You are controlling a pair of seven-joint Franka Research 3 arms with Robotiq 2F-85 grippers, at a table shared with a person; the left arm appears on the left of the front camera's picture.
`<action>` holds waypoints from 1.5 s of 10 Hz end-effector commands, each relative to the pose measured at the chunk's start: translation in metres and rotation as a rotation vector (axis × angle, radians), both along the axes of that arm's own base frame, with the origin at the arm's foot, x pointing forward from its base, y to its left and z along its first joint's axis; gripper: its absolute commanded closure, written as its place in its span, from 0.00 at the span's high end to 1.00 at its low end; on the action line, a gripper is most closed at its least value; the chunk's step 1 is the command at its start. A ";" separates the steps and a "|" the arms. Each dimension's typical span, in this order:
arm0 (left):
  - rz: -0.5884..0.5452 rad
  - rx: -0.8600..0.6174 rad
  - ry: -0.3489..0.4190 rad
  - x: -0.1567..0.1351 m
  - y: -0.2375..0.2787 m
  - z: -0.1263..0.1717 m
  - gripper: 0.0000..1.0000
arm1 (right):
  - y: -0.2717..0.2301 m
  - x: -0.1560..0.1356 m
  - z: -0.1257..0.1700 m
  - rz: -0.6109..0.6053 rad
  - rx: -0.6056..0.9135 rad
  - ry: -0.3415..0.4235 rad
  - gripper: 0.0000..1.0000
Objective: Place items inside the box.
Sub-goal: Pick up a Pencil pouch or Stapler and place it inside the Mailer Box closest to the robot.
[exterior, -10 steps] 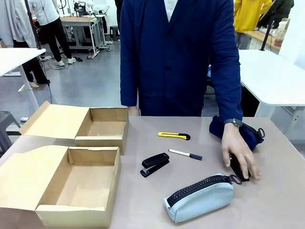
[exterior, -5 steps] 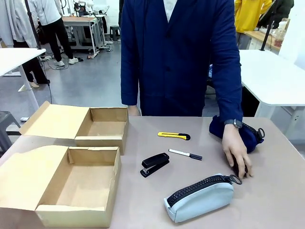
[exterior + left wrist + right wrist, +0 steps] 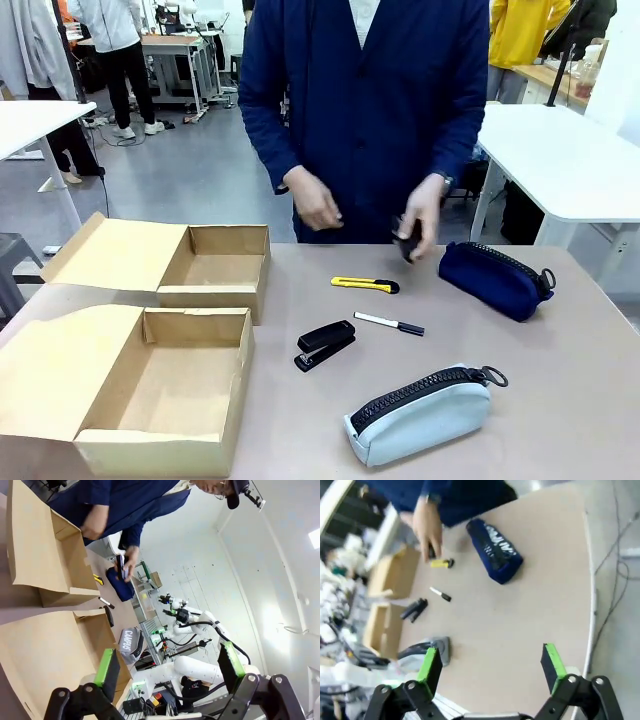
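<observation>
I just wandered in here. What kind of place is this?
Most likely a robotics lab or workshop: the green-padded right gripper hangs open over the table, white workbenches stand on a bare grey floor, and a far bench holds equipment.

Yellow utility knife (image 3: pixel 365 285), black stapler (image 3: pixel 325 346) (navy pouch (image 3: pixel 494 280))

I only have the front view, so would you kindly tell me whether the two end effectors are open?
Observer: The left end effector stands open in its wrist view, with nothing between its pads.
Operator: Thank you, and the right one?
Observer: The right end effector is open as well, above a bare part of the table.
Operator: Does the navy pouch carry any print?
Observer: Yes, the right wrist view shows white lettering along its side.
</observation>
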State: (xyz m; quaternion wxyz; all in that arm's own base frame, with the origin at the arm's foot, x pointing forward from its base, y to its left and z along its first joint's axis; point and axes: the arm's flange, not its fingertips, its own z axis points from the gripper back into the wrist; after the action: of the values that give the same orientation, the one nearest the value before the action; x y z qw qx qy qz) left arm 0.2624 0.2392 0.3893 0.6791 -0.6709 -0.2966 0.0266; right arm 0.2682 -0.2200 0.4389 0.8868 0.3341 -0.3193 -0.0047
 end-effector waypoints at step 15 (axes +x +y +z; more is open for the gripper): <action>0.000 -0.007 -0.029 -0.001 -0.001 0.000 1.00 | 0.230 0.250 -0.029 0.615 -0.826 -0.014 1.00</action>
State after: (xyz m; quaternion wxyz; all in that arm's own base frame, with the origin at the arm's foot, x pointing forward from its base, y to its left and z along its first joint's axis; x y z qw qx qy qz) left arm 0.2626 0.2393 0.3880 0.6790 -0.6710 -0.2966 0.0264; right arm 0.5051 0.0080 0.3979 0.8919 0.0517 -0.2069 0.3988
